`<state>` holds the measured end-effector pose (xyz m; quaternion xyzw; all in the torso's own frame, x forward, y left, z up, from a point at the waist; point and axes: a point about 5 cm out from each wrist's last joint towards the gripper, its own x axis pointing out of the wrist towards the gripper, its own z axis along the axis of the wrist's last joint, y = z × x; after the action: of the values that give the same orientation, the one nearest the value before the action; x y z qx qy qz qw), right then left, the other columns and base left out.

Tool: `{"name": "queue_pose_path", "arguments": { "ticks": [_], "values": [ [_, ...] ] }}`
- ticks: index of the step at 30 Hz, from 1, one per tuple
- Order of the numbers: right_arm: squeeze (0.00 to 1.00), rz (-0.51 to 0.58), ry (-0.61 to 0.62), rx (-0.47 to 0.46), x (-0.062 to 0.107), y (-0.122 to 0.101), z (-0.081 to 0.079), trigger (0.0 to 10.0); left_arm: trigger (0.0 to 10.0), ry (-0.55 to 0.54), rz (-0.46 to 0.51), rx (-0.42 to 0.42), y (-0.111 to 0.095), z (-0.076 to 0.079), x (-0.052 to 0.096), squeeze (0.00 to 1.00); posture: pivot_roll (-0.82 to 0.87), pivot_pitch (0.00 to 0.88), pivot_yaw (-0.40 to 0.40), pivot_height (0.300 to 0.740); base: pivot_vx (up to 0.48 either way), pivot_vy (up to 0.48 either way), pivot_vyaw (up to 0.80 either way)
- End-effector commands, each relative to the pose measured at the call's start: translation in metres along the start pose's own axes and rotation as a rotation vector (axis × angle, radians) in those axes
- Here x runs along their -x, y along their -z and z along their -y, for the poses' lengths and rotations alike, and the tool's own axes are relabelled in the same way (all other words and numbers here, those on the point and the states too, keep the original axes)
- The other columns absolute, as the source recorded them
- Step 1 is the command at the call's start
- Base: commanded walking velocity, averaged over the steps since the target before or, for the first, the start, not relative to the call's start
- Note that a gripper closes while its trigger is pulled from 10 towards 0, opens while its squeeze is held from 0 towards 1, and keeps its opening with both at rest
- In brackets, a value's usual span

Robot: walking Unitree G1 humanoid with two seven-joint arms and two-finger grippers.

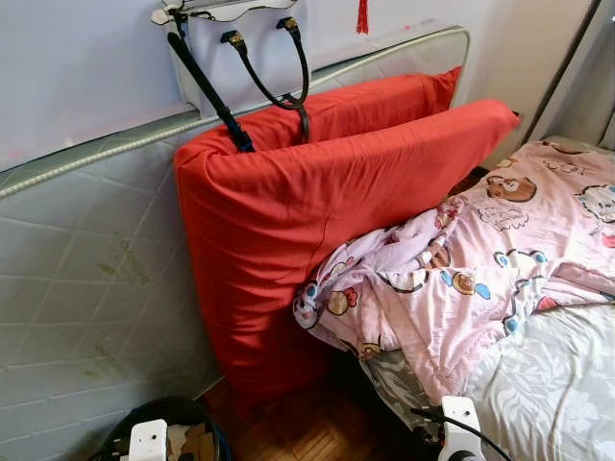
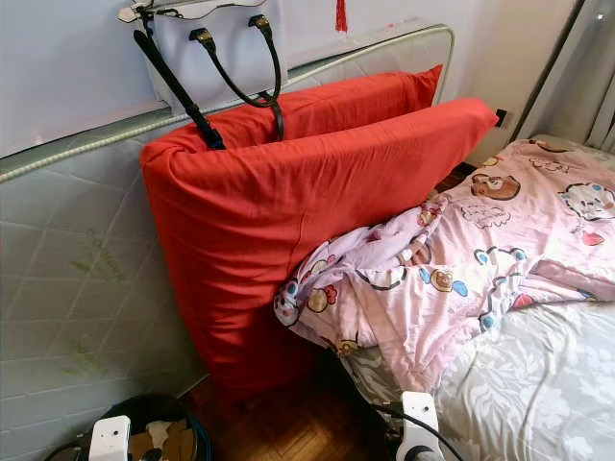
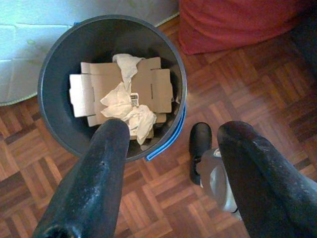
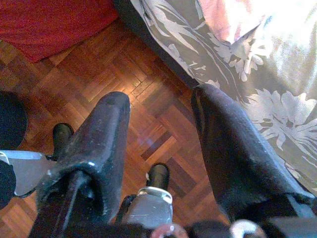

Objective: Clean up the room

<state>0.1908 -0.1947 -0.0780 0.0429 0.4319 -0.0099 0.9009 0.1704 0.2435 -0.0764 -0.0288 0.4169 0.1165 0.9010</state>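
Red cushion [image 1: 317, 221] stands on edge against an upright mattress [image 1: 86, 279], with a pink cartoon-print quilt [image 1: 480, 269] bunched on the bed [image 1: 557, 384] beside it. A dark bin [image 3: 64, 124] on the parquet floor [image 3: 163, 198] holds flattened cardboard [image 3: 153, 89] and crumpled tissue [image 3: 124, 99]. Left gripper [image 3: 171, 163] hangs above the bin's rim, its 2 fingers apart and empty. Right gripper [image 4: 158, 129], likewise spread and empty, hangs over the floor beside the bed.

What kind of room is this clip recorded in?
Most likely a bedroom: a bed with a rumpled pink cartoon quilt, a bare mattress leaned on the wall, and a waste bin on parquet floor.
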Motion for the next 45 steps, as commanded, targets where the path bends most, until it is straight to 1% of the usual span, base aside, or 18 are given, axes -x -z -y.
{"name": "queue_pose_path", "arguments": {
  "ticks": [1,15,16,17,18,20,21,24,30,45],
  "values": [
    [0.00,0.004,0.001,-0.005,-0.001,-0.002,-0.001,10.0,10.0,-0.003,-0.010,0.001,0.002,-0.001,0.001,0.00,-0.02,0.000,0.021,0.740,0.000,0.000,0.00],
    [0.00,0.010,0.028,0.017,0.000,-0.007,0.010,10.0,10.0,0.021,-0.008,0.013,0.001,0.011,-0.001,0.00,-0.06,0.000,-0.013,0.740,0.000,0.000,0.00],
    [0.00,0.011,0.034,0.022,0.000,-0.008,0.011,10.0,10.0,0.031,-0.003,0.015,0.000,0.016,-0.002,0.00,-0.07,0.000,-0.018,0.740,0.000,0.000,0.00],
    [0.00,0.011,0.037,0.025,0.001,-0.008,0.013,10.0,10.0,0.050,0.019,0.013,-0.004,0.031,-0.003,0.00,-0.07,0.000,-0.022,0.740,0.000,0.000,0.00],
    [0.00,0.011,0.038,0.027,0.001,-0.009,0.013,10.0,10.0,0.064,0.038,0.012,-0.007,0.042,-0.004,0.00,-0.07,0.000,-0.023,0.740,0.000,0.000,0.00],
    [0.00,0.012,0.041,0.029,0.001,-0.009,0.014,10.0,10.0,0.080,0.057,0.012,-0.011,0.056,-0.004,0.00,-0.06,0.000,-0.025,0.740,0.000,0.000,0.00],
    [0.00,0.012,0.042,0.029,0.001,-0.009,0.015,10.0,10.0,0.081,0.058,0.013,-0.011,0.058,-0.004,0.00,-0.06,0.000,-0.025,0.740,0.000,0.000,0.00],
    [0.00,0.013,0.045,0.028,0.001,-0.009,0.016,10.0,10.0,0.078,0.045,0.016,-0.008,0.057,-0.004,0.00,-0.06,0.000,-0.026,0.740,0.000,0.000,0.00],
    [0.00,0.008,0.037,0.037,0.001,-0.008,0.014,10.0,10.0,0.055,0.005,0.013,0.002,0.048,-0.002,0.00,-0.06,0.000,-0.020,0.740,0.000,0.000,0.00],
    [0.00,0.012,0.031,0.029,0.000,-0.009,0.009,10.0,10.0,0.052,0.017,0.003,-0.003,0.046,-0.003,0.00,-0.05,0.000,-0.009,0.740,0.277,0.000,0.00]
  ]
}}
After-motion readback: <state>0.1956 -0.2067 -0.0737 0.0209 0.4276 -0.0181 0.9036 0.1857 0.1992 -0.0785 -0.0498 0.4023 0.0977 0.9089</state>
